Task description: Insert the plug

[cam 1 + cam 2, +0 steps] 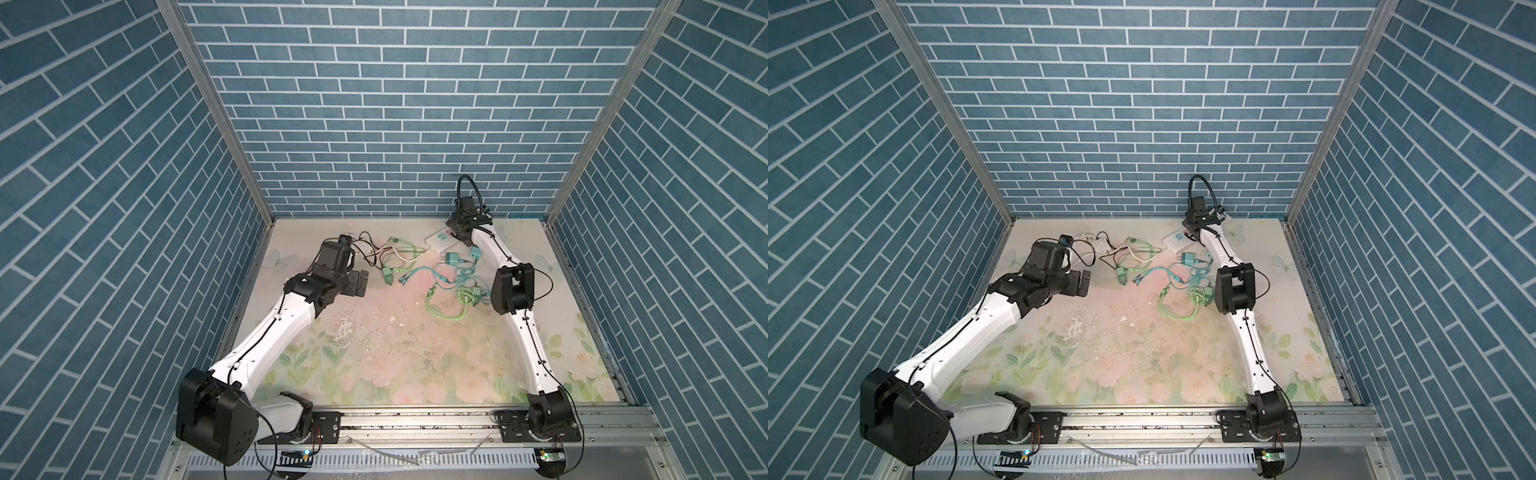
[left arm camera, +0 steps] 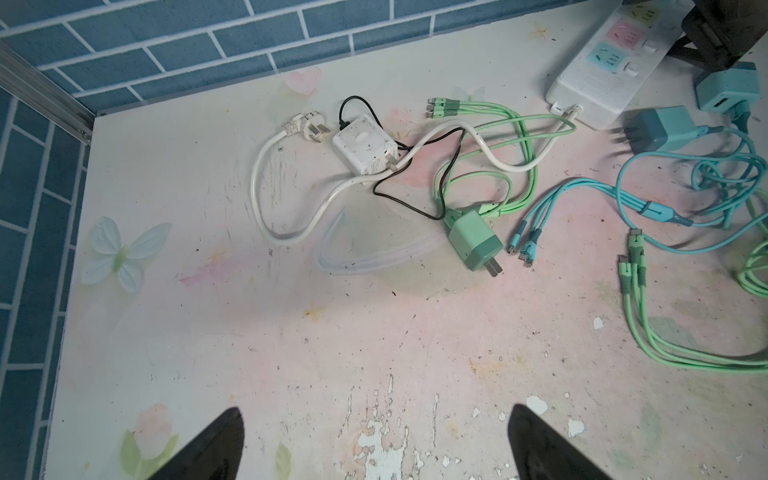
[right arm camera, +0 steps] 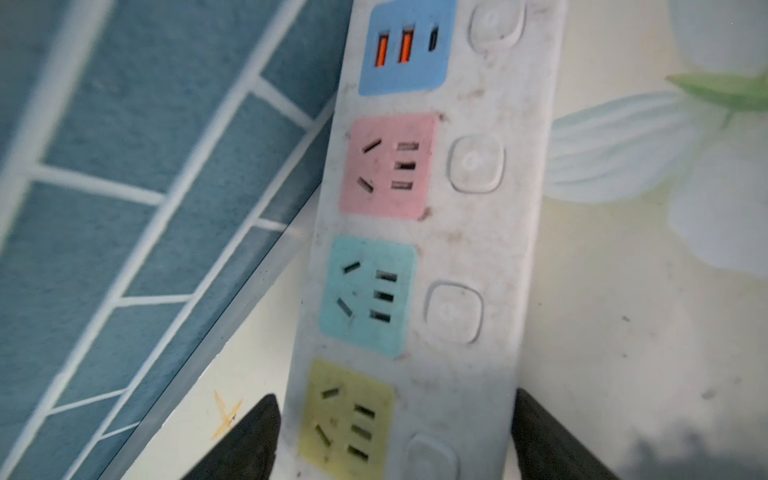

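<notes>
The white power strip (image 3: pixel 478 249) with coloured sockets lies near the back wall, seen in both top views (image 1: pixel 440 246) (image 1: pixel 1177 242). My right gripper (image 3: pixel 395 395) straddles its yellow-socket end, and both fingers are closing on the strip's sides. A green charger plug (image 2: pixel 471 243) lies on the mat with its prongs showing, also seen in a top view (image 1: pixel 387 276). Two teal charger plugs (image 2: pixel 652 129) (image 2: pixel 725 89) lie beside the strip. My left gripper (image 2: pixel 376 409) hovers open and empty over bare mat, well short of the green plug.
A white charger block (image 2: pixel 363 145) and the strip's white three-pin plug (image 2: pixel 309 126) lie in the back left corner. Tangled green cables (image 2: pixel 519 137) and teal cables (image 2: pixel 681 216) spread between the arms. Blue brick walls (image 1: pixel 395 124) close three sides.
</notes>
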